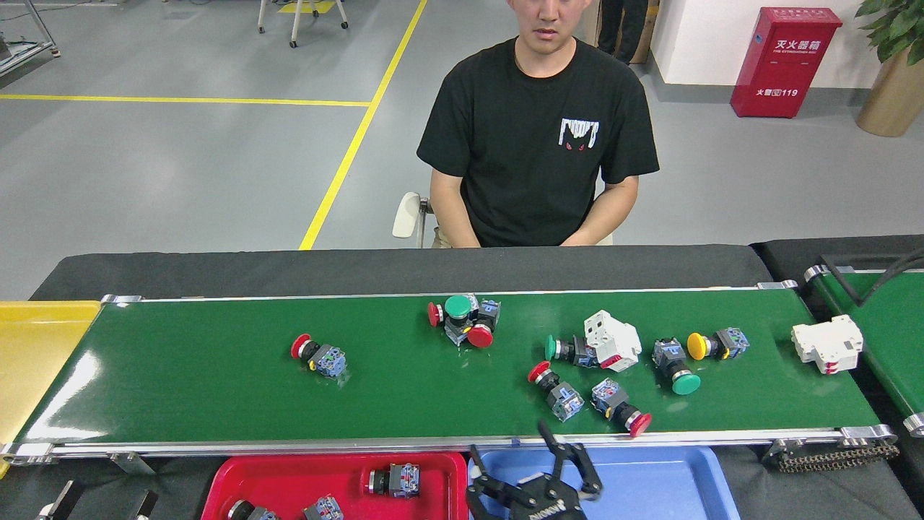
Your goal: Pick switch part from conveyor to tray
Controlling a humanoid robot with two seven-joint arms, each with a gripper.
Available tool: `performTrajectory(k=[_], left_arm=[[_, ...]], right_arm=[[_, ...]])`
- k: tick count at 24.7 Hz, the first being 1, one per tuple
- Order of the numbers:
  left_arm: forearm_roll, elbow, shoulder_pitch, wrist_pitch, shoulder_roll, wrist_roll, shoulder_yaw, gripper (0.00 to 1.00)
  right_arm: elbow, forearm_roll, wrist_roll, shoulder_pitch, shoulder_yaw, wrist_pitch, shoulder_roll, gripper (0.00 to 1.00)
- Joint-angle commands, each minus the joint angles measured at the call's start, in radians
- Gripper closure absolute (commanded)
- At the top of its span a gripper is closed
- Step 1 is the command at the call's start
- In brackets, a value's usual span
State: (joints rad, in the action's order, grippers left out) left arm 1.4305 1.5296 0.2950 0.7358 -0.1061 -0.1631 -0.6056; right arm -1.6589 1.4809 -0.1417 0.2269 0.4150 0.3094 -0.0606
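The conveyor carries several switch parts: a red-capped one at left centre, a cluster near the far rail, and more at the right. The red tray in front holds three parts. My right gripper hangs over the left end of the blue tray, open, with nothing seen between its fingers. Only the two spread fingertips of my left gripper show at the bottom left edge, left of the red tray.
A person sits behind the belt, hands below the table edge. Two white breaker blocks lie on the belt. A yellow tray stands at the left end. A narrower green belt runs at the right.
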Motion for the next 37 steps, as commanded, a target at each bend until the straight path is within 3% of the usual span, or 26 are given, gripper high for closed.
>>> performTrajectory(k=[1,6,10,12,16,18,20,22,25,30,32,33,34,35,36,37], left_arm=[[-0.005,0.015,-0.020,-0.007,-0.010,0.051,0.009,0.00],[0.002,0.066,-0.088,-0.036,-0.001,0.206,0.109,0.00],[0.002,0.072,-0.209,-0.197,-0.003,0.364,0.257,0.00],[0.002,0.046,-0.264,-0.260,-0.012,0.370,0.323,0.00],[0.002,-0.052,-0.356,-0.282,-0.014,0.373,0.365,0.00],[0.002,-0.117,-0.396,-0.282,-0.015,0.373,0.366,0.00],[0.002,-0.187,-0.450,-0.282,-0.015,0.373,0.366,0.00],[0.002,-0.261,-0.505,-0.283,-0.018,0.373,0.365,0.00],[0.001,-0.342,-0.557,-0.283,-0.064,0.372,0.365,0.00],[0.001,-0.410,-0.588,-0.308,-0.084,0.370,0.365,0.00],[0.001,-0.439,-0.606,-0.317,-0.086,0.369,0.365,0.00],[0.001,-0.450,-0.614,-0.319,-0.086,0.367,0.365,0.00],[0.001,-0.463,-0.623,-0.319,-0.087,0.366,0.365,0.00],[0.001,-0.477,-0.632,-0.319,-0.087,0.366,0.365,0.00],[0.001,-0.488,-0.642,-0.319,-0.087,0.366,0.365,0.00],[0.001,-0.499,-0.649,-0.319,-0.087,0.366,0.365,0.00]], right_arm=[[-0.013,-0.004,-0.033,0.005,-0.027,0.071,0.002,0.00],[0.005,-0.031,0.004,-0.047,-0.036,0.076,-0.001,0.00],[0.060,-0.027,0.071,-0.119,-0.035,0.076,-0.005,0.00],[0.079,-0.027,0.074,-0.144,-0.033,0.074,-0.010,0.00],[0.125,-0.022,0.117,-0.198,-0.031,0.074,-0.044,0.01],[0.165,-0.007,0.132,-0.225,-0.024,0.073,-0.054,0.17],[0.200,0.016,0.140,-0.247,-0.005,0.071,-0.056,0.54],[0.208,0.019,0.152,-0.253,-0.001,0.068,-0.056,0.78],[0.205,0.019,0.155,-0.253,-0.001,0.057,-0.054,0.92],[0.145,0.019,0.152,-0.225,0.065,-0.033,-0.047,0.97],[0.096,0.019,0.148,-0.202,0.133,-0.079,-0.045,0.96],[0.074,0.022,0.146,-0.198,0.179,-0.099,-0.045,0.89],[0.057,0.025,0.143,-0.198,0.238,-0.121,-0.041,0.61],[0.057,0.035,0.136,-0.202,0.291,-0.131,-0.036,0.09],[0.057,0.044,0.129,-0.204,0.327,-0.139,-0.035,0.01],[0.060,0.048,0.126,-0.207,0.347,-0.150,-0.035,0.00]])
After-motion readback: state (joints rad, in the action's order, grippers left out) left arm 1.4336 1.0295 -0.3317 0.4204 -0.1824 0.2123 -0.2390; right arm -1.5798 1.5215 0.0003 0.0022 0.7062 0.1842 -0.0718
